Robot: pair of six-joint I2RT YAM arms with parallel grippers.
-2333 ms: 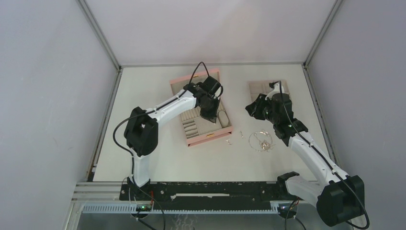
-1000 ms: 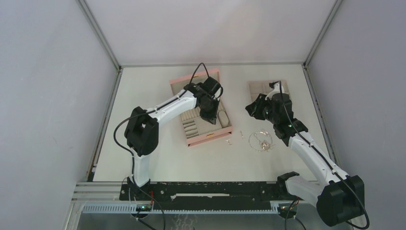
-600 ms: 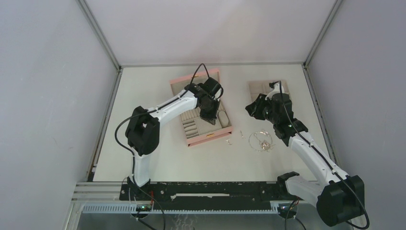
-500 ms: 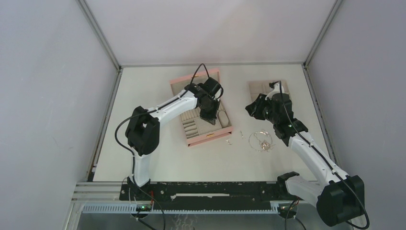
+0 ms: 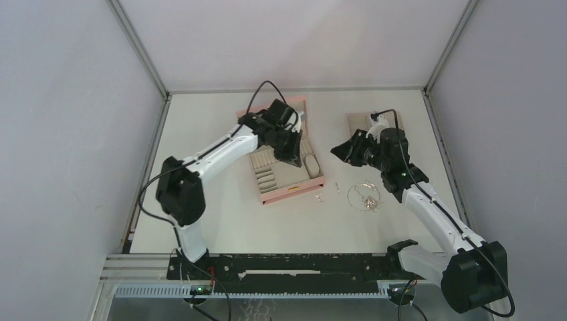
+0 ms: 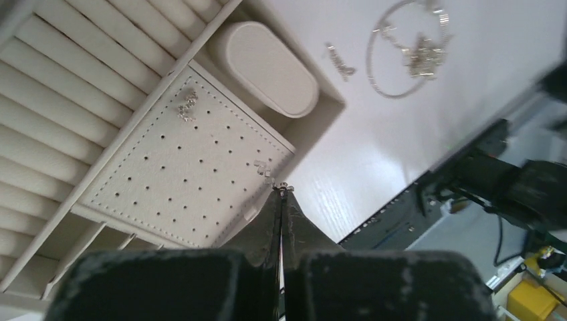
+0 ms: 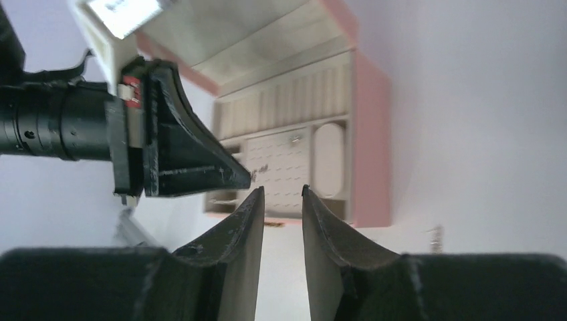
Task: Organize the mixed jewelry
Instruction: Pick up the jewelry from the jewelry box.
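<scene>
My left gripper (image 6: 283,188) is shut on a tiny silver earring piece (image 6: 283,185) just above the near corner of the perforated panel (image 6: 180,167) in the pink box (image 5: 292,190). Two small silver pieces (image 6: 187,105) sit on that panel. In the top view the left gripper (image 5: 293,161) hangs over the box. The looped chain necklace (image 5: 364,196) lies on the table, with small silver bits (image 5: 319,196) to its left; the necklace also shows in the left wrist view (image 6: 408,47). My right gripper (image 7: 282,191) is open and empty, pointing toward the box (image 7: 371,134) from the right.
The flat beige compartment tray (image 5: 356,122) lies at the back right, partly under my right arm. The box's lid (image 5: 271,107) stands open behind it. An oval beige cushion (image 6: 264,67) fills a box compartment beside ring rolls (image 6: 60,100).
My left arm has swung its elbow to the left and turned its wrist, the fingertips staying over the box. My right gripper has moved a little left toward the box.
</scene>
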